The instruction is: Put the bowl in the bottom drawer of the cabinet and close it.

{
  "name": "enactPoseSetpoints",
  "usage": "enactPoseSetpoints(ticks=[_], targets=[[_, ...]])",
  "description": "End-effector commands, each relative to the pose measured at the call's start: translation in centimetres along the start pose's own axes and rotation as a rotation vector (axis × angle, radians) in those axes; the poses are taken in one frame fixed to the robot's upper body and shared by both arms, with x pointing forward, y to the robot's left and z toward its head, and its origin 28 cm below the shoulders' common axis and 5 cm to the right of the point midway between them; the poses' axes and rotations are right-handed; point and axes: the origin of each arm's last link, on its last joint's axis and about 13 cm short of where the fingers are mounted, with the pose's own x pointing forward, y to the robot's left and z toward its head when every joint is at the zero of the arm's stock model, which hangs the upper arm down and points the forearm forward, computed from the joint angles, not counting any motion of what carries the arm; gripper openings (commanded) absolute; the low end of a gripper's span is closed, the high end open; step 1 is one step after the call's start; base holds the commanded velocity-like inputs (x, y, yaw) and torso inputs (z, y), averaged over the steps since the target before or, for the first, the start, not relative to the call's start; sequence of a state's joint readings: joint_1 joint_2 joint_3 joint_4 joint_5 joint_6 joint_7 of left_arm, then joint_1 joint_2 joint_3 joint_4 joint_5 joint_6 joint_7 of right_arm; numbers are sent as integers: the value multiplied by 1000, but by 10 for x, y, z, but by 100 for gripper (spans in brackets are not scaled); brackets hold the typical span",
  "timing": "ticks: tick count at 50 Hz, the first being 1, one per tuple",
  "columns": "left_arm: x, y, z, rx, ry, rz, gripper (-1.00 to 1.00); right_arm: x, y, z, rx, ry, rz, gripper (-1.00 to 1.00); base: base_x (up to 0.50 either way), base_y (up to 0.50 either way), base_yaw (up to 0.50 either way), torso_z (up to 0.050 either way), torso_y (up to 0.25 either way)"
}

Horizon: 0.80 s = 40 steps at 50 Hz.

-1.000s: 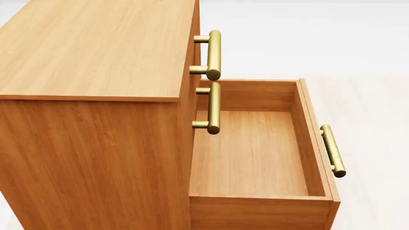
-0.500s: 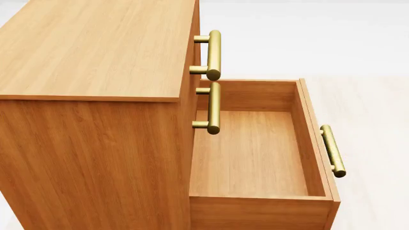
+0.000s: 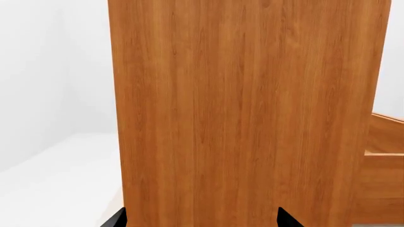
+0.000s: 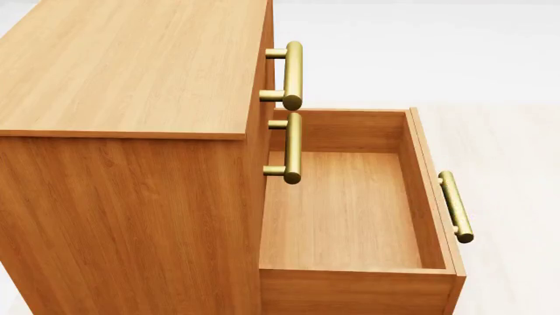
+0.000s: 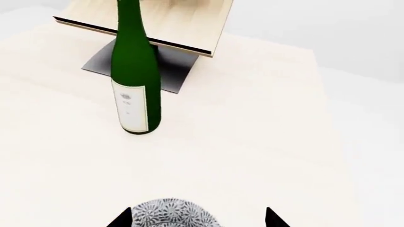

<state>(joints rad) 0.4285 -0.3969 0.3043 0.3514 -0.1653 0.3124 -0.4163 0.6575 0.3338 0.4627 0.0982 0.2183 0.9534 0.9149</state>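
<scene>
At the right wrist view's edge, the bowl (image 5: 171,215) sits cropped between spread fingertips (image 5: 120,220); grip unclear; left gripper (image 3: 198,220) spread, empty.

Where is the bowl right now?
Only the right wrist view shows the bowl: it sits on the pale table, between the right gripper's fingertips, with the green bottle standing beyond it.

Cabinet (image 3: 246,109) side panel fills view, close; left gripper (image 3: 198,220) fingertips apart at frame edge.
</scene>
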Motion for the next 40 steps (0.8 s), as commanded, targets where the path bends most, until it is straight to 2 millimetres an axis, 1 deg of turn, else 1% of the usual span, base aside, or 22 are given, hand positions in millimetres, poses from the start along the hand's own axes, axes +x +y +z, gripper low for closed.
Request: enactPoseSetpoints(ticks=[1, 5, 10, 18, 26, 29, 40], targets=[[0, 0, 0, -1, 0, 0, 100, 5, -2, -4, -9, -20, -94, 100, 0, 0, 0, 0, 0], [0, 0, 1, -2, 0, 0, 100, 6, -2, -6, -24, -19, -100, 100, 0, 0, 0, 0, 0], [0, 0, 1, -2, 0, 1, 100, 9, -2, -11, -41, 56, -88, 100, 0, 0, 0, 0, 0], [0, 0, 0, -1, -1, 1, 100, 13, -3, -13, -37, 119, -82, 100, 0, 0, 0, 0, 0], [0, 0, 1, -2, -2, 1, 100, 16, -4, -14, -30, 167, -75, 100, 0, 0, 0, 0, 0], [0, 0, 0, -2, -2, 1, 100, 17, -5, -15, -16, 211, -70, 100, 0, 0, 0, 0, 0], [0, 0, -1, 0, -2, 1, 100, 18, -4, -15, -17, 259, -40, 100, 0, 0, 0, 0, 0]])
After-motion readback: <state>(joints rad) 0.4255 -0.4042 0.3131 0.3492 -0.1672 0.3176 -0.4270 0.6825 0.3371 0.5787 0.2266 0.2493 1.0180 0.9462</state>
